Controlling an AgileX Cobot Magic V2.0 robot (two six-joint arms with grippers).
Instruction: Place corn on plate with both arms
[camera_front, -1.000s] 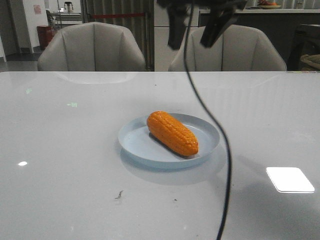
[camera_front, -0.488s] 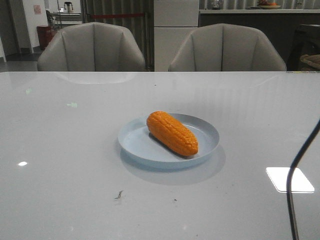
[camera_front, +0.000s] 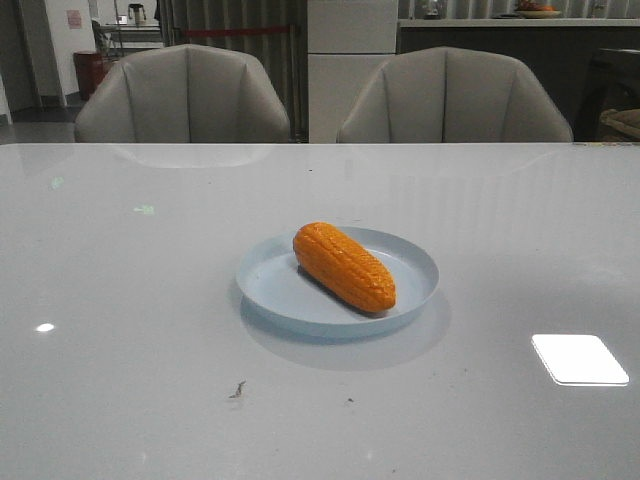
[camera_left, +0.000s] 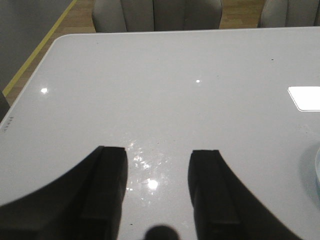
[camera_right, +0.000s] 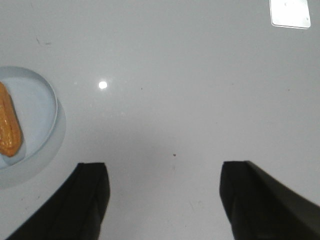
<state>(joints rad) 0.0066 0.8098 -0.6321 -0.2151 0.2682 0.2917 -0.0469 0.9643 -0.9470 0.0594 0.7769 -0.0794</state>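
The orange corn (camera_front: 344, 265) lies on the pale blue plate (camera_front: 270, 285) in the middle of the table in the front view, free of both grippers. Neither arm shows in the front view. In the right wrist view the corn (camera_right: 9, 125) and the plate (camera_right: 42, 107) are at the frame edge, apart from my right gripper (camera_right: 165, 172), which is open and empty over bare table. My left gripper (camera_left: 159, 160) is open and empty over bare table. A sliver of the plate's rim (camera_left: 316, 170) shows at the edge of that view.
Two grey chairs (camera_front: 185, 95) (camera_front: 455, 95) stand behind the white table's far edge. A white rectangular patch (camera_front: 580, 358) lies on the table at the front right. The table's corner and a yellow floor line (camera_left: 40, 45) show in the left wrist view.
A black gripper and its cable hung over the plate one second ago. Then only the cable showed at the right edge. Now both are out of the front view.
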